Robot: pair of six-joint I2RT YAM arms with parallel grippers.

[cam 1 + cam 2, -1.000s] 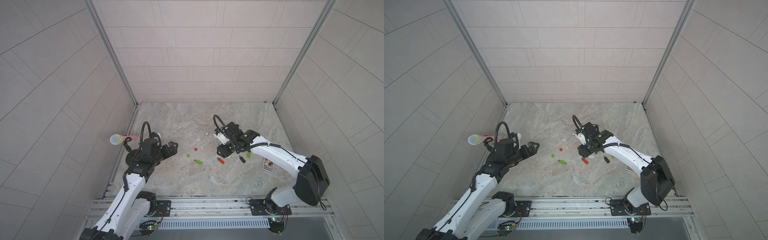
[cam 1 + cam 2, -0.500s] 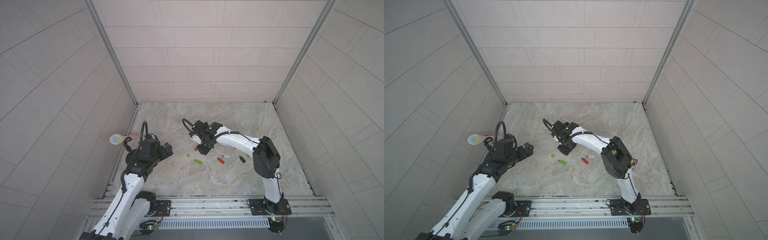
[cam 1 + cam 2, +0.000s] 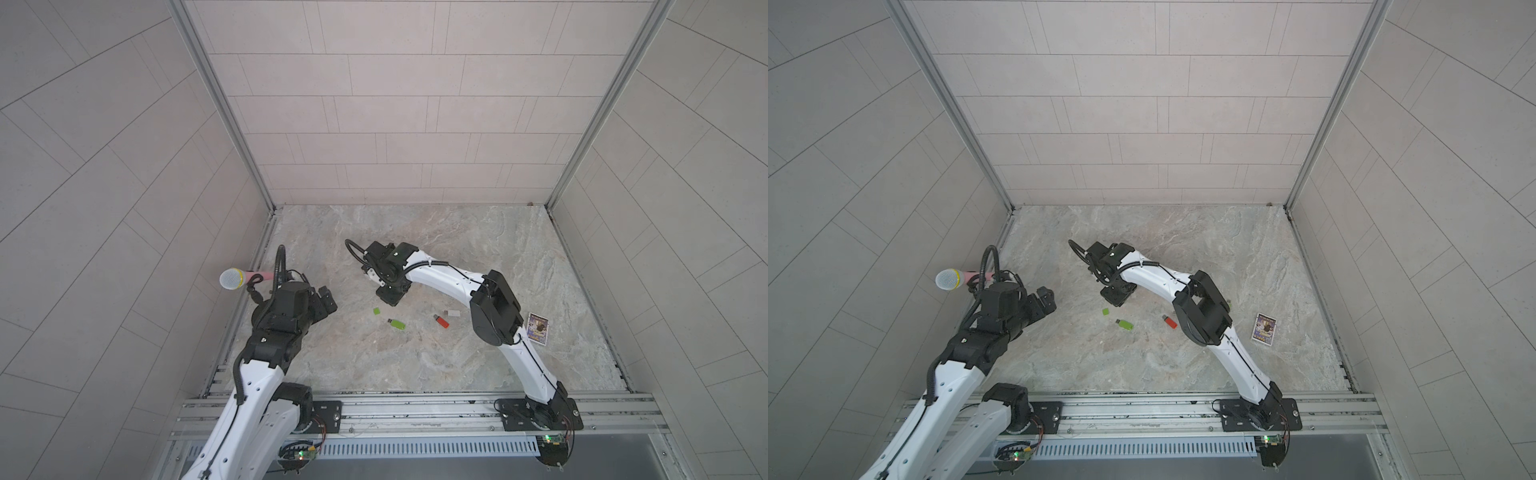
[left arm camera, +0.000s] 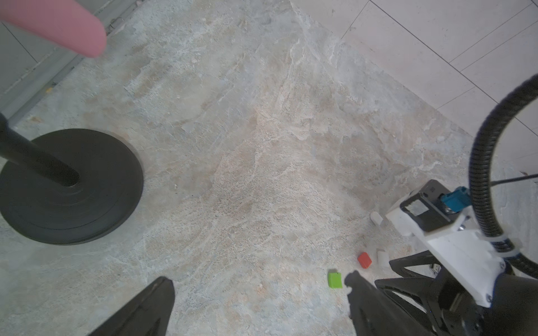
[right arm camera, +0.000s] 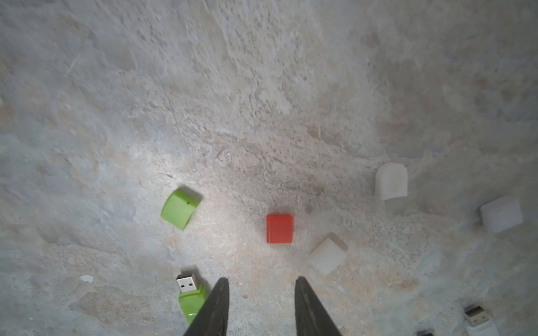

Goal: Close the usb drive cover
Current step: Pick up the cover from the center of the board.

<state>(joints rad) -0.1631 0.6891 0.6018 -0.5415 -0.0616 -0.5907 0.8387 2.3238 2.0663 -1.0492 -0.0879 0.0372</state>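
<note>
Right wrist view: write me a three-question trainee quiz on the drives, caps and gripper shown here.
1. True or false: the green USB drive has its cover on.
2. The right gripper holds: A) the green USB drive, B) a cable, C) nothing.
3. Which colour cap lies in line with the gap between its fingers?
Key: 1 false, its plug is bare; 2 C; 3 the red cap.

The left arm [image 3: 257, 376] rose bent from its base, and the left pincer [image 4: 259, 279] stood spread wide, empty. The right arm [image 3: 440, 279] stretched far inward, elbow raised, wrist tipped down; the right pincer [image 5: 261, 279] was narrowly parted, gripping nothing.
</note>
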